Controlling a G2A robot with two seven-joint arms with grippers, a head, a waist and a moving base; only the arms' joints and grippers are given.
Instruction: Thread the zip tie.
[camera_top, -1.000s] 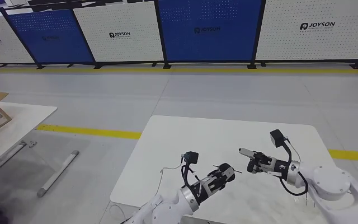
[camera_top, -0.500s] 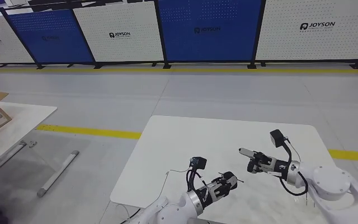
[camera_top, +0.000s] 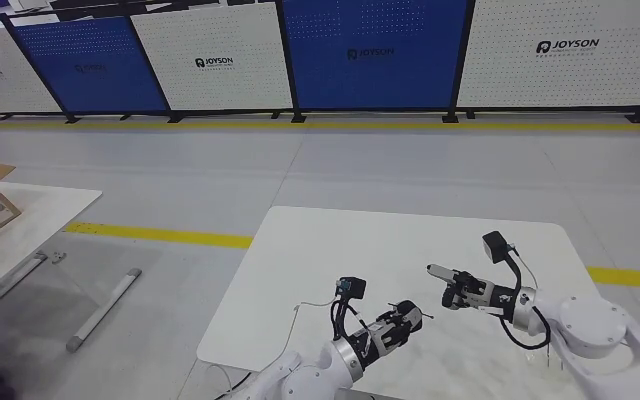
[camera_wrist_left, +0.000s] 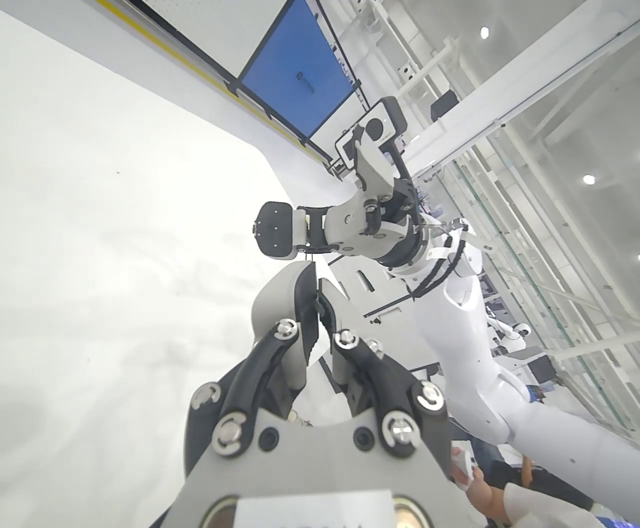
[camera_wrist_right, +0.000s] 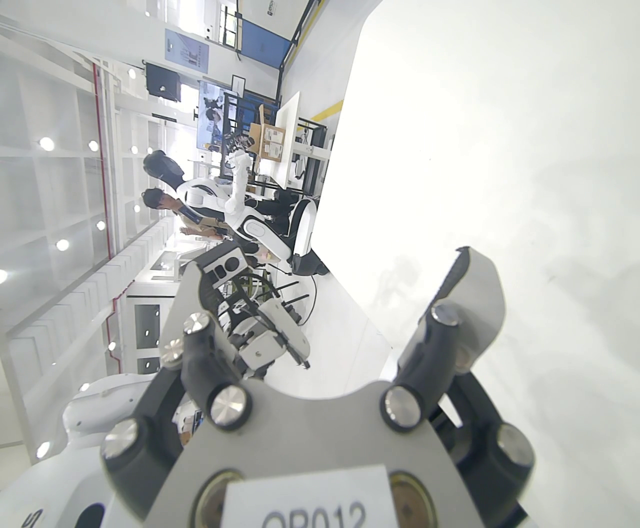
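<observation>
My left gripper (camera_top: 408, 316) hovers over the near part of the white table (camera_top: 400, 240). It is shut on a thin black zip tie (camera_wrist_left: 317, 299), pinched between the pads, with a short end sticking out past the fingertips (camera_top: 425, 316). In its own wrist view the left gripper (camera_wrist_left: 316, 292) points toward the right gripper (camera_wrist_left: 315, 192). My right gripper (camera_top: 442, 282) stands open a short way to the right of it, jaws spread wide and holding nothing. The right wrist view shows the right gripper (camera_wrist_right: 330, 265) open, with the left gripper (camera_wrist_right: 287, 345) and the tie's tip (camera_wrist_right: 304, 365) beyond.
The table's near edge (camera_top: 215, 350) lies close beside the left arm. Bare tabletop stretches behind both grippers toward the far edge (camera_top: 400, 212). A second white table (camera_top: 40, 215) stands off to the left across the floor.
The left arm with the zip tie has shifted slightly toward the near edge and to the right, then eased back a little. The right arm has stayed still.
</observation>
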